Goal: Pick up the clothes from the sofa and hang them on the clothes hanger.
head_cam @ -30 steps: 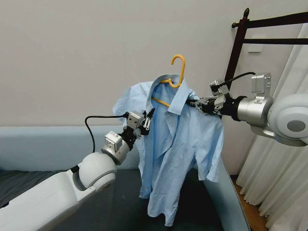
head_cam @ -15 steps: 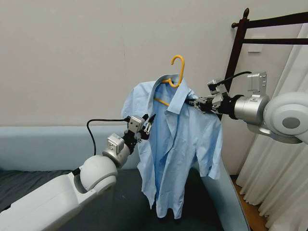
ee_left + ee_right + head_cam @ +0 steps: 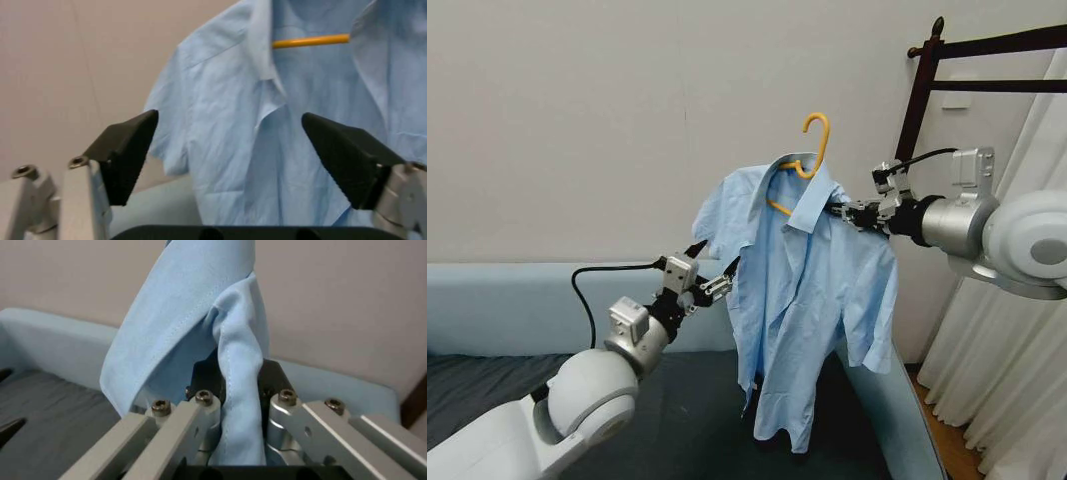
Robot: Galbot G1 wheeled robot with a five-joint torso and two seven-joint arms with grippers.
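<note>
Left of the shirt (image 3: 812, 270): pale blue sofa (image 3: 517, 300) back runs along the wall (image 3: 577, 120), with the dark seat below. The left arm rises from low left.

Left gripper (image 3: 714, 257): spread wide, nothing in it, just off the shirt's left sleeve edge. Cannot tell if the near tip brushes the cloth. Left wrist view: both black fingers (image 3: 127, 150) stand well apart and the shirt front hangs beyond the gap. It also gives the hanger's straight bar across the open collar. Head view gives the yellow hanger (image 3: 815, 148) hook standing free above the collar.

Shirt: draped on the hanger, held in the air, with its hem hanging over the sofa seat. Bare wall above and to the left of it.

Right gripper (image 3: 842, 211): at the shirt's right shoulder, clamped on it. Right wrist view shows a bunched fold of blue cloth pinched between the metal fingers (image 3: 193, 425).

Right of the shirt: dark wooden rack (image 3: 922, 90), post and crossbars, close behind the right arm. A white curtain (image 3: 1017, 380) hangs beyond it. Tight on this side.
</note>
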